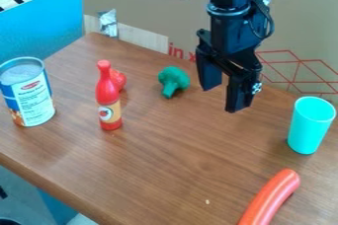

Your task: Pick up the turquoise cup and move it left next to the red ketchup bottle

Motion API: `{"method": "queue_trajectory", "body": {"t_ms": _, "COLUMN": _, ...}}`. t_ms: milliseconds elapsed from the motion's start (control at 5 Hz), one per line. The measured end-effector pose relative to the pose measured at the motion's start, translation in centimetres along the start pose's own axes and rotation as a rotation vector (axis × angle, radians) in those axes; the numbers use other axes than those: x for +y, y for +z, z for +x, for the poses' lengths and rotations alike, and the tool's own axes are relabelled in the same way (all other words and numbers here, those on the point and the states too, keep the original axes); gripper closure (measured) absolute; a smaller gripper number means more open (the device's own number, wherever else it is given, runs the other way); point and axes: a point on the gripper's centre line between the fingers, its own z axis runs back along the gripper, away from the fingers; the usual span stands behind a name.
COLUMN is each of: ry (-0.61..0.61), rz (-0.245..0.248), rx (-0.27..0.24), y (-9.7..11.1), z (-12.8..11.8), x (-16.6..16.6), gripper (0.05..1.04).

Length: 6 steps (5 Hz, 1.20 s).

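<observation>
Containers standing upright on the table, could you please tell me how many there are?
3: the can at left, the red bottle beside it, and the turquoise cup at right.

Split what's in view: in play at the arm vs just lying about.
In play:
- pincer, open and holding nothing, above the table
- green toy broccoli, nearest to it, so likeliest

Lying about:
- can
- red bottle, upright
- red rounded item partly behind it
- turquoise cup
- orange-red sausage shape
</observation>
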Motion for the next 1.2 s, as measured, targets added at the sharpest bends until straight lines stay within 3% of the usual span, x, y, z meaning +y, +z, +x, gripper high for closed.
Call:
{"method": "queue_trajectory", "body": {"t_ms": 200, "ry": -0.007, "rz": -0.012, "rx": 0.04, "y": -1.2, "z": -0.3, "x": -0.2, "gripper": 0.082}}
{"method": "queue_trajectory", "body": {"t_ms": 400, "ry": -0.09, "rz": -0.045, "rx": 0.062, "y": -2.5, "z": 3.2, "x": -0.7, "gripper": 0.082}}
{"method": "queue_trajectory", "body": {"t_ms": 800, "ry": -0.121, "rz": -0.049, "rx": -0.086, "y": -2.1, "z": 7.9, "x": -4.0, "gripper": 0.082}}
{"method": "queue_trajectory", "body": {"t_ms": 1200, "ry": -0.129, "rz": -0.069, "rx": -0.082, "y": -3.2, "z": 9.5, "x": -4.7, "gripper": 0.082}}
